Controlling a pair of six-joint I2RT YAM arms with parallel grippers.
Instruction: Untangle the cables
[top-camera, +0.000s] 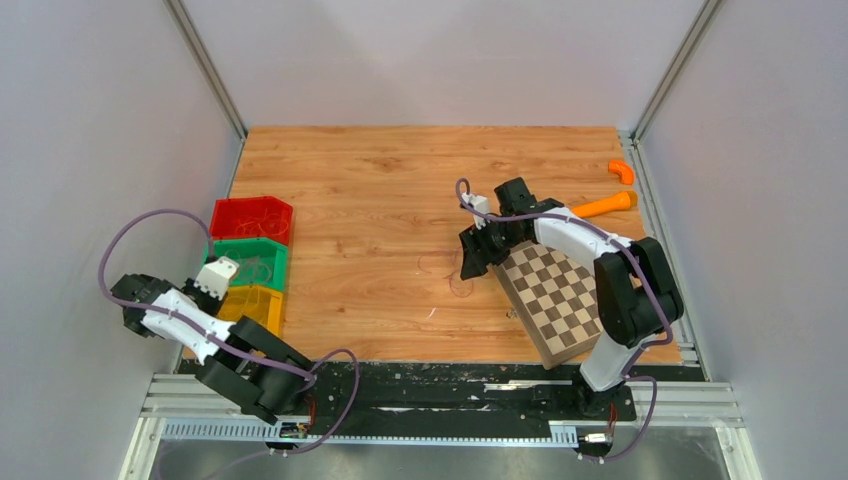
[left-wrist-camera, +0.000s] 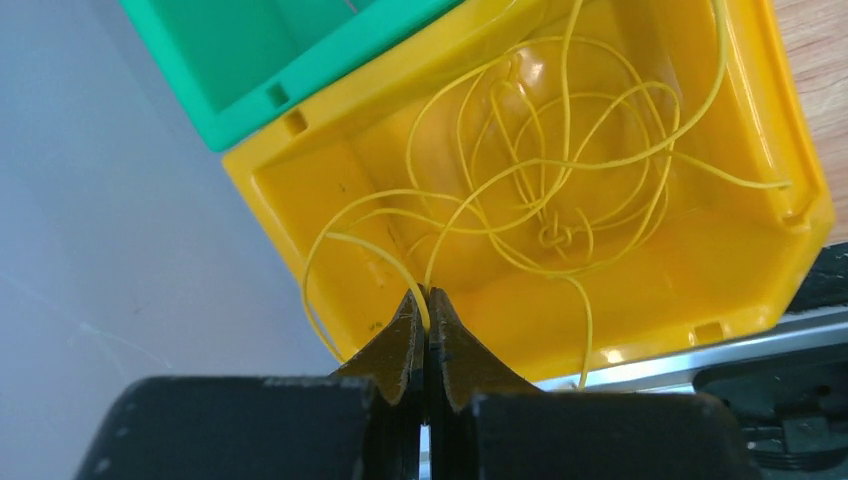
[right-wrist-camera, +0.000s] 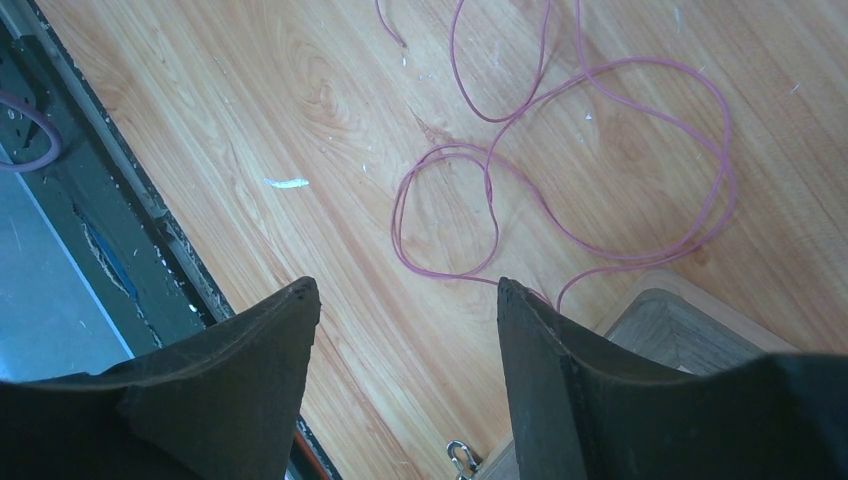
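Pale grey walls (top-camera: 90, 120) close in a wooden table (top-camera: 380, 200) on three sides.

At the table's left edge the left pincer (left-wrist-camera: 425, 300) hangs over a yellow bin (left-wrist-camera: 300, 190). Its jaws are clenched together, and a strand of the yellow cable (left-wrist-camera: 553, 237) is nipped between the tips. From there the strand arcs up and away on both sides of the pincer. The rest of the cable lies beyond the tips inside the bin, as loose overlapping loops with a small knot near the middle. One end trails over the bin's rim to the right of the pincer. A green bin (left-wrist-camera: 300, 50) touches the yellow one on the side away from the pincer, and a red bin (top-camera: 250, 218) sits past that.

The right pincer (right-wrist-camera: 405, 290) hovers above the middle of the table with its jaws spread wide and nothing between them. Just ahead of the tips the pink cable (right-wrist-camera: 487, 162) lies flat on the wood. It forms a small loop nearest the pincer and a larger loop sweeping out beyond and to the right, and the two cross. One strand runs back towards the right-hand jaw, close to the corner of a chessboard (top-camera: 560, 290) that sits beside and beneath that arm. Far behind the right pincer, near the table's edge, lie two orange pieces (top-camera: 605, 205).
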